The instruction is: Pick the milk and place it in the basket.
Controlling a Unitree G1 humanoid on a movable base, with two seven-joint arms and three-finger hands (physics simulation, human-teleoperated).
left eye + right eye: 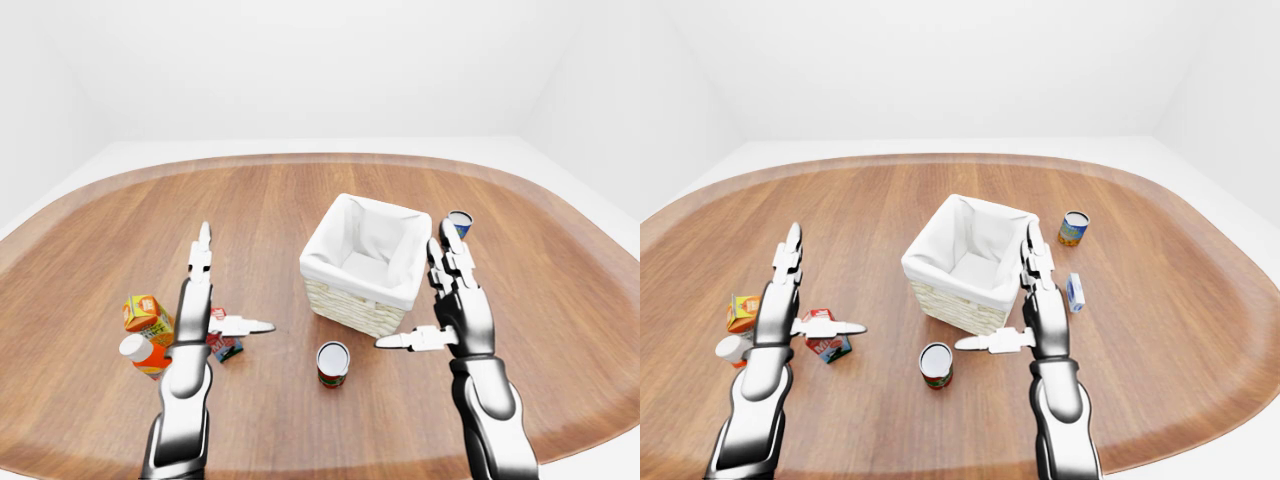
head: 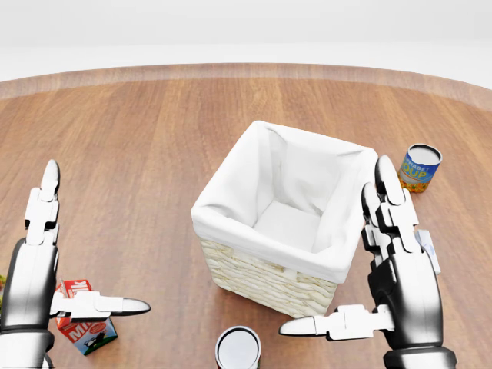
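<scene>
Since the milk (image 2: 86, 329) left of the basket (image 2: 254, 273) looks light and boxy, the wide-open left hand (image 2: 34, 269) should pinch its flat sides.

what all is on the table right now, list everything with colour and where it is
milk carton: 1, red and white, left in the right-eye view, under the left robot hand
basket: 1, wicker with white liner, centre
red can: 1, below the basket
blue and yellow can: 1, right of the basket
orange carton: 1, far left
orange bottle: 1, white cap, below the orange carton
small blue and white box: 1, right of the right robot hand
table: 1, brown wood
left robot hand: open
right robot hand: open
</scene>
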